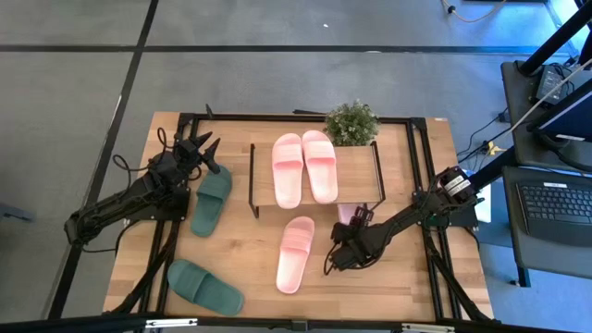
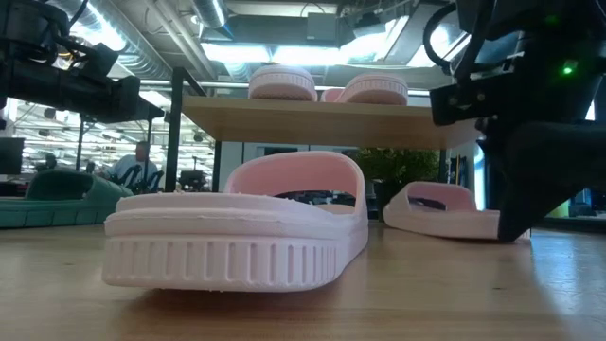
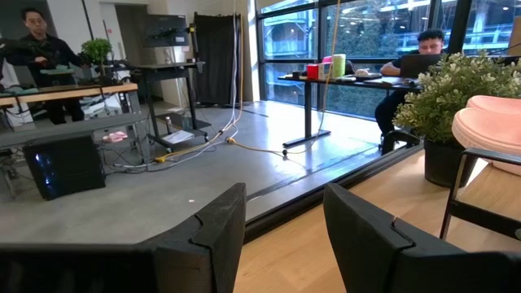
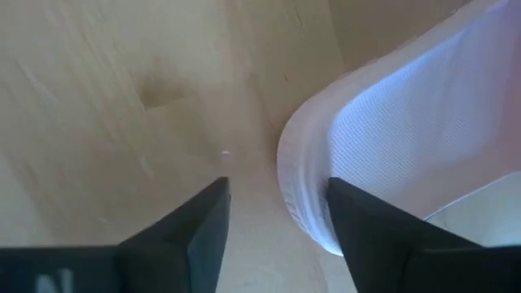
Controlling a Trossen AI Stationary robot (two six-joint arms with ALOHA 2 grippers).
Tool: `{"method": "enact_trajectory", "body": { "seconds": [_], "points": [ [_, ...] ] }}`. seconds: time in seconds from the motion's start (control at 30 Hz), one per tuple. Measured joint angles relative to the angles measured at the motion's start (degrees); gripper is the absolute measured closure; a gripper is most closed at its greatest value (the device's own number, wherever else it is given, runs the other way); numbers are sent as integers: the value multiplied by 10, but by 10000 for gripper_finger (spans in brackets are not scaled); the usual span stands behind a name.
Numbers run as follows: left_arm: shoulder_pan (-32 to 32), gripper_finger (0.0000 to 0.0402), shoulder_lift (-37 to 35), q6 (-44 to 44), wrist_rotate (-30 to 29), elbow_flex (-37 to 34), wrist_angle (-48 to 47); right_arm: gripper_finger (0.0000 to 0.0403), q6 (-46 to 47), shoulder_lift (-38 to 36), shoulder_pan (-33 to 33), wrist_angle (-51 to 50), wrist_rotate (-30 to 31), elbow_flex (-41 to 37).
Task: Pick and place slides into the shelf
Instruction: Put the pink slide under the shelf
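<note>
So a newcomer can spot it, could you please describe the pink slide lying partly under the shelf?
Find the shelf with a pink pair on top. Below its right end, beside the right gripper, a pink slide peeks out. Unlike the other pink slide lying in the open, it is half hidden.

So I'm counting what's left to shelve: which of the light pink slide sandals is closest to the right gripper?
The light pink slide sandal half under the shelf, right beside the right gripper; the other loose pink one lies farther left, two sit on top.

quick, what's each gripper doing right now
left gripper: open, holding nothing.
right gripper: open, empty, its tips beside a pink slide.
</note>
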Motion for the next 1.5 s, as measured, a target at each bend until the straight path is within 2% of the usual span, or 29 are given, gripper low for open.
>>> {"method": "enact_trajectory", "body": {
  "seconds": [0.2, 0.43, 0.57, 0.87, 1.5],
  "points": [
    [0, 243, 0, 0, 0, 0, 0, 182, -30, 0, 0, -15, 1, 32],
    [0, 243, 0, 0, 0, 0, 0, 182, -18, 0, 1, -98, 4, 77],
    [0, 243, 0, 0, 0, 0, 0, 182, -22, 0, 2, -89, 5, 114],
    [0, 243, 0, 0, 0, 0, 0, 182, -96, 0, 2, 52, 6, 177],
    [0, 243, 0, -1, 0, 0, 0, 193, -321, 0, 1, 305, 5, 181]
  ]
}}
